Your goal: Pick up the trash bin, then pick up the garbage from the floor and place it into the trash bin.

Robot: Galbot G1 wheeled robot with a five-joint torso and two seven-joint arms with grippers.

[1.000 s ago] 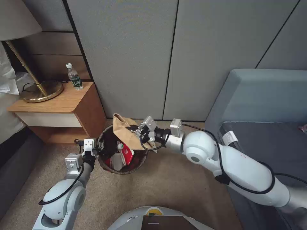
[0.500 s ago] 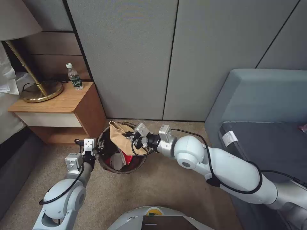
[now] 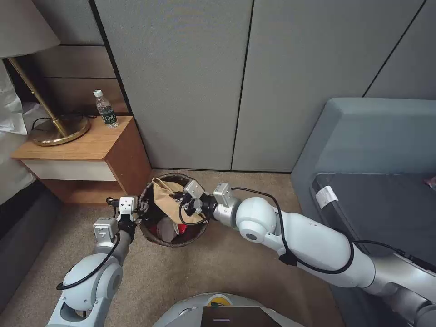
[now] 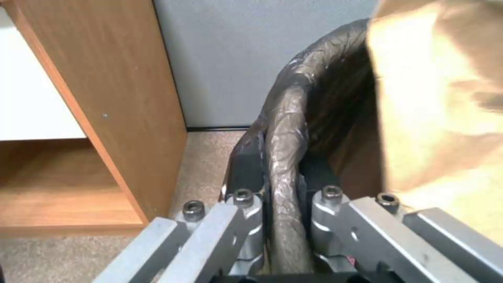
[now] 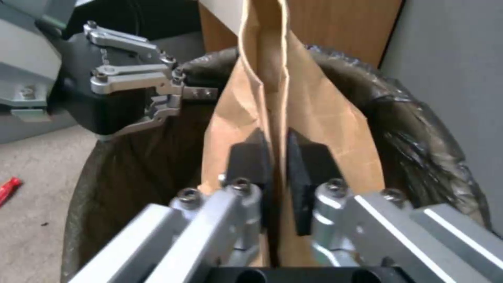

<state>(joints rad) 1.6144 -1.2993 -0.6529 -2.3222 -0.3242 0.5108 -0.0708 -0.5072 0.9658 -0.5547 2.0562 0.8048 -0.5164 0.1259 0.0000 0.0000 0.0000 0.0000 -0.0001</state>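
Note:
The trash bin [image 3: 183, 242] stands on the carpet, its dark brown liner folded over the rim [image 4: 293, 102]. My left gripper [image 3: 141, 210] is shut on that rim at its left side, the fingers [image 4: 246, 173] clamping the liner. My right gripper [image 3: 182, 200] is shut on the garbage, a crumpled brown paper bag [image 3: 164, 200], which stands partly inside the bin's mouth. In the right wrist view the black pads [image 5: 251, 157] pinch the bag [image 5: 320, 114] above the bin rim [image 5: 419, 129]. Red-and-white cup litter [image 3: 181, 228] lies inside the bin.
A wooden nightstand [image 3: 91, 145] with a brass lamp base [image 3: 59, 129] and a water bottle [image 3: 106, 109] stands close at the bin's left. A grey sofa [image 3: 377, 150] is at the right, wall panels behind. A red scrap [image 5: 8, 188] lies on the carpet.
My right arm has moved left and down, bringing the paper bag from over the bin's right rim into its mouth. The left gripper and the bin have stayed put.

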